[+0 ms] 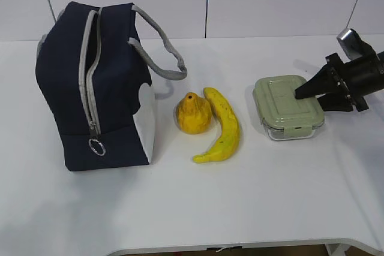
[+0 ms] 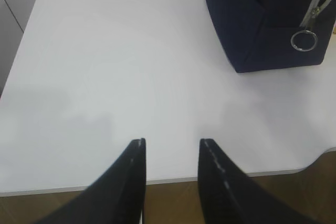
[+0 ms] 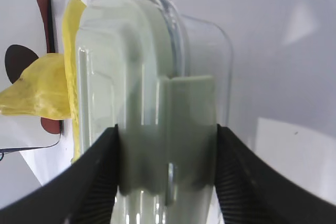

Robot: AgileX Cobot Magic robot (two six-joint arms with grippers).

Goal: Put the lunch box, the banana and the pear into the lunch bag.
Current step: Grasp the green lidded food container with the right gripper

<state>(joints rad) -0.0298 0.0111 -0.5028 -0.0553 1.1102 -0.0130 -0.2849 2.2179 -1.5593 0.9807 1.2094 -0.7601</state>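
The lunch bag (image 1: 96,85) is standing at the left of the surface (image 1: 252,202), the left gripper (image 2: 171,148) hovering part-open and empty nearby. The pear (image 1: 192,114) is touching the banana (image 1: 223,127). The right gripper (image 3: 167,129) is straddling the lunch box (image 1: 288,107); whether it is gripping, I cannot tell.

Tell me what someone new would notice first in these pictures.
The big navy lunch bag stands at the table's left, its zipper partly open. Right of it the pear and banana lie side by side. Farther right, the right gripper straddles the green-lidded lunch box.
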